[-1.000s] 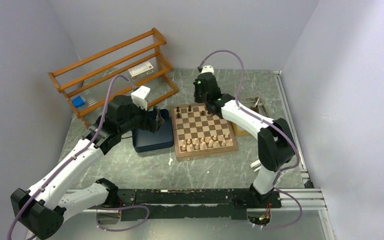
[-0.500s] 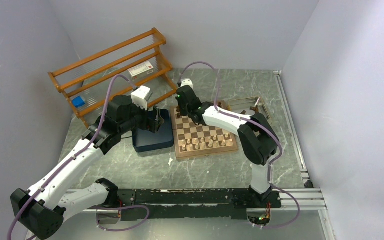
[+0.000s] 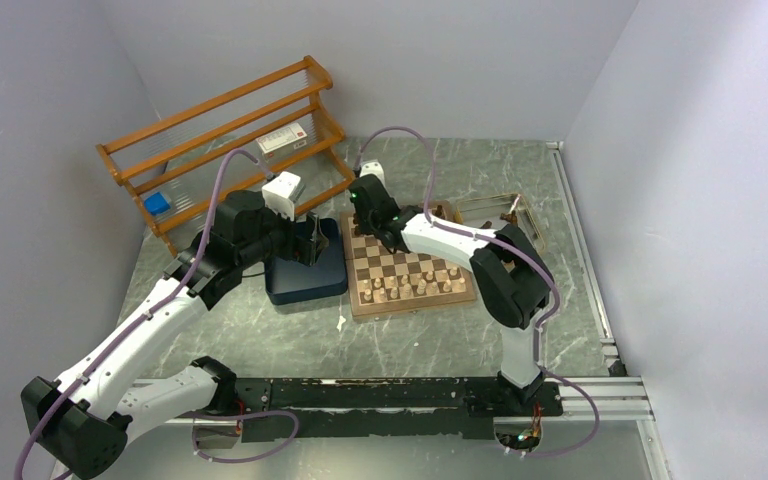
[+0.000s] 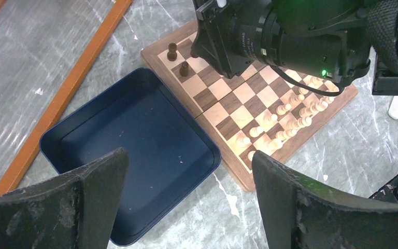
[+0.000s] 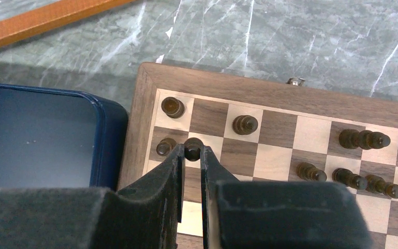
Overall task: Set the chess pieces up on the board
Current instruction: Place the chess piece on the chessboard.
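Chess pieces (image 5: pixel 363 139) upright on far rows of board (image 5: pixel 269 93). One pawn (image 5: pixel 193 147) clamped between fingers of right gripper (image 5: pixel 190 155), at a light square near the far left corner, just beside another dark piece. Left gripper (image 4: pixel 186 166) spread wide above tray (image 4: pixel 134 129), holding nothing.

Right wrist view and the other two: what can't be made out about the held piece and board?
Right wrist: whether the dark chess piece stands on the board or hangs above it; the fingers of the right gripper cover its base.
Left wrist: the board's far rows, hidden by the right arm.
Top external: piece types, too small; held piece under the right arm.
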Available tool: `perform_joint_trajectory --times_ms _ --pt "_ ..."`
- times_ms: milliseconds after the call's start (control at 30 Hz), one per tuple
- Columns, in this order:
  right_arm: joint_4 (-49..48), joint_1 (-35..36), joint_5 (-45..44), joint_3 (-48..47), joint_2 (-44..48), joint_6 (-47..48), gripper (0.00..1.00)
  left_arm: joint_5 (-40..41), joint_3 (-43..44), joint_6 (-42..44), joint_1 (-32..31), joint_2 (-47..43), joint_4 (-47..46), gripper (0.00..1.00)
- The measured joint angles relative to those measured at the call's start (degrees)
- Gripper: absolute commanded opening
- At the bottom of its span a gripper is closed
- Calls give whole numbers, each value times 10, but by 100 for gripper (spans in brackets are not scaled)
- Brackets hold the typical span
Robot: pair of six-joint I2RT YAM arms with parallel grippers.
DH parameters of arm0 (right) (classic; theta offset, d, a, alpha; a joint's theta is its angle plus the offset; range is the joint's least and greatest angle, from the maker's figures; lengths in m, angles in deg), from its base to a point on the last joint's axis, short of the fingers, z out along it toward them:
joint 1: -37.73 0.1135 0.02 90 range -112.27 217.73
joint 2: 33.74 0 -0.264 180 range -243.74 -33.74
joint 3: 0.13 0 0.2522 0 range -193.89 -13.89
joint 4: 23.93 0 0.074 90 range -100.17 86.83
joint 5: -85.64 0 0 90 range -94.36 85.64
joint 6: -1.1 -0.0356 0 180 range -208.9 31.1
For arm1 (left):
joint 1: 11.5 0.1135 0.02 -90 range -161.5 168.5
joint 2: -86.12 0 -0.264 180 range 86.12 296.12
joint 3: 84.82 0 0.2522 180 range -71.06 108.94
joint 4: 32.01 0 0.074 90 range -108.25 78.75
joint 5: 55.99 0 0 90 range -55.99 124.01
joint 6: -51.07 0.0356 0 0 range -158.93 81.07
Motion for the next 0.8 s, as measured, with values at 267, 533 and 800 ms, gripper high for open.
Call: perform_joint_trajectory --times_ms 267,533,800 --pt "2 0 -4 2 -8 0 14 0 0 0 0 0 0 92" --pt "2 0 -5 11 -16 0 14 0 0 0 0 0 0 92" --pt "2 2 -17 18 -23 2 14 0 0 0 0 0 0 92"
